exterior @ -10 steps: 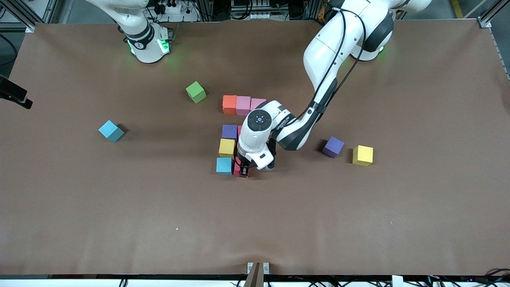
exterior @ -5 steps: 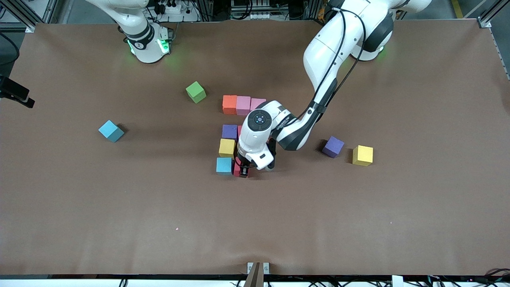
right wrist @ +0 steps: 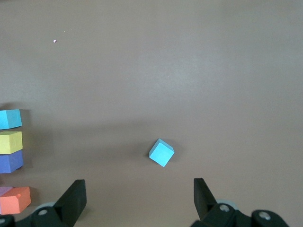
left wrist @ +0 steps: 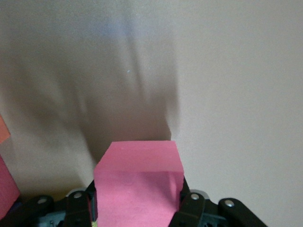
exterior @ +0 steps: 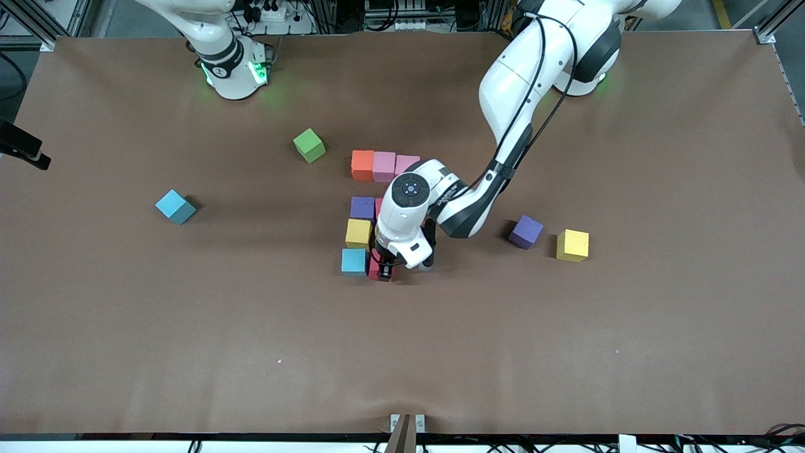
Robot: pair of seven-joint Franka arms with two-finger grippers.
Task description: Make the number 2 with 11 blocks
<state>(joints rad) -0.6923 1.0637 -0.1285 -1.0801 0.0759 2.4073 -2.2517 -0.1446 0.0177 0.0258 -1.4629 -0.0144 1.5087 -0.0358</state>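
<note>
Part of a figure of blocks lies mid-table: an orange block [exterior: 362, 165] and two pink ones [exterior: 383, 166] [exterior: 405, 163] in a row. Nearer the camera are a purple block [exterior: 362, 207], a yellow one [exterior: 358, 233] and a light blue one [exterior: 354, 262] in a column. My left gripper [exterior: 383, 269] is shut on a red block [left wrist: 139, 189], low at the table right beside the light blue block. The left wrist hides the blocks under it. My right gripper [right wrist: 139, 194] hangs open, high over a loose blue cube [right wrist: 161, 152]; the right arm waits.
Loose cubes lie apart from the figure: a blue one [exterior: 175, 207] toward the right arm's end, a green one [exterior: 309, 145] near the orange block, and a purple one [exterior: 526, 231] and a yellow one [exterior: 572, 245] toward the left arm's end.
</note>
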